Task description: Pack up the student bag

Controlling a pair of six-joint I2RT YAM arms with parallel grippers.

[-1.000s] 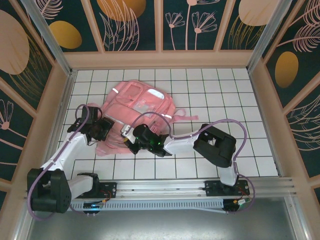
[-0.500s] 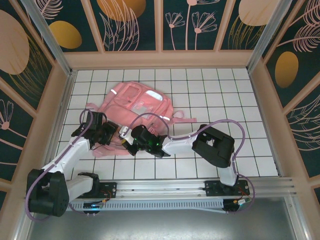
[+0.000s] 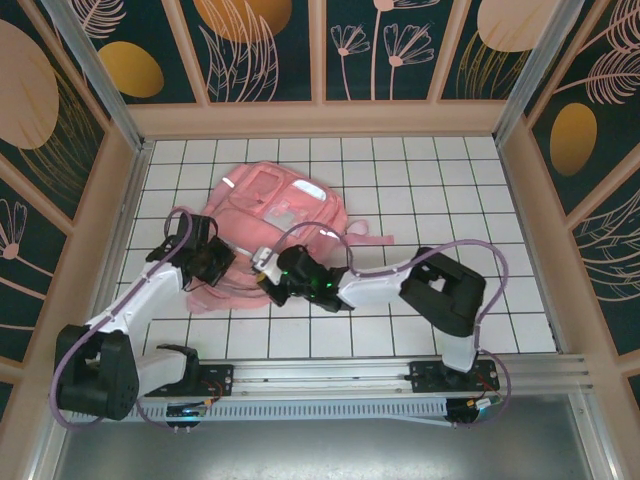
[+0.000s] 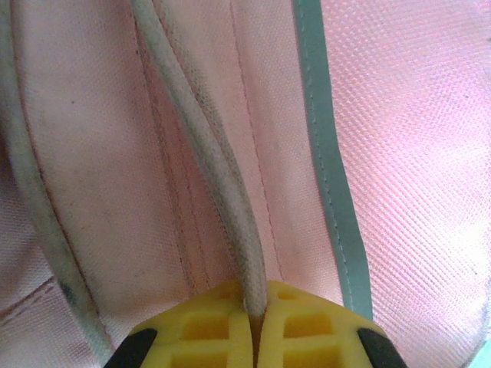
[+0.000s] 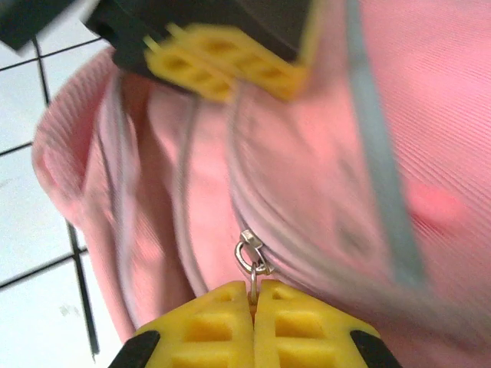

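Note:
The pink student bag (image 3: pixel 275 205) lies flat on the white tiled table, its clear front pockets up, a pink strap (image 3: pixel 370 238) trailing right. At the bag's near-left edge my left gripper (image 3: pixel 218 262) is shut on a whitish piping cord (image 4: pixel 222 176) of the bag, next to a grey strip (image 4: pixel 326 161). My right gripper (image 3: pixel 268 274) sits at the bag's near edge, shut on the metal zipper pull (image 5: pixel 252 257). The left gripper's yellow fingers (image 5: pixel 222 65) show just beyond it in the right wrist view.
Wooden walls enclose the tiled table (image 3: pixel 450 200). The right arm's elbow (image 3: pixel 445 290) is raised above the tiles right of the bag. Open tiles lie to the right and behind the bag.
The right gripper has moved a little right along the bag's near edge with the zipper pull. The left gripper shifted slightly, and the bag's near-left fabric bunched and moved with them.

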